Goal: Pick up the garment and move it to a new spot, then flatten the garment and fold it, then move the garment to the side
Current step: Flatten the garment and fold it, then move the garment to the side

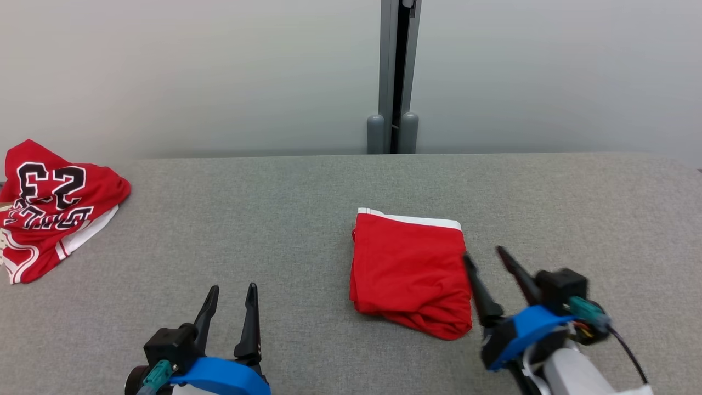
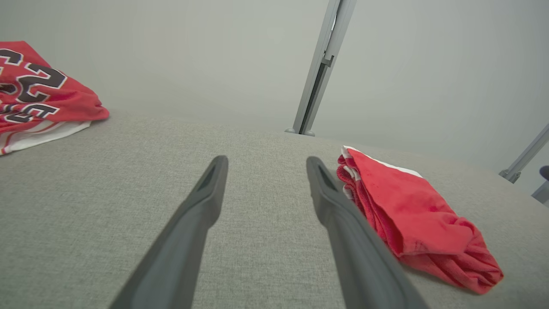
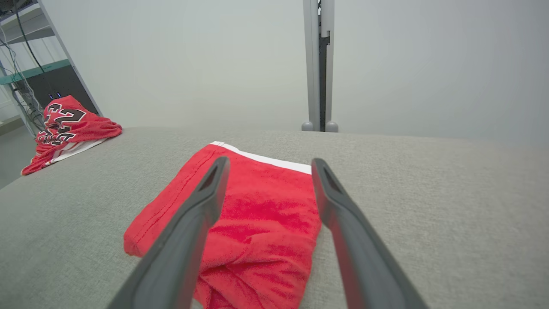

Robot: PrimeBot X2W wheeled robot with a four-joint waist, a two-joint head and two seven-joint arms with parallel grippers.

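Note:
The garment (image 1: 408, 269) is red with a white band along its far edge and lies folded into a compact rectangle on the grey table (image 1: 285, 219), right of centre. My right gripper (image 1: 485, 258) stands open just off its right edge with nothing between the fingers. In the right wrist view the garment (image 3: 257, 214) lies under and between the spread fingers (image 3: 201, 214). My left gripper (image 1: 233, 293) is open near the table's front, left of the garment, holding nothing. The left wrist view has the garment (image 2: 407, 219) to the right of its fingers (image 2: 330, 206).
A crumpled red jersey (image 1: 49, 203) with black and white lettering lies at the table's far left edge. A grey post (image 1: 394, 77) stands behind the table against a pale wall. Shelving with cables (image 3: 25, 64) shows beyond the jersey in the right wrist view.

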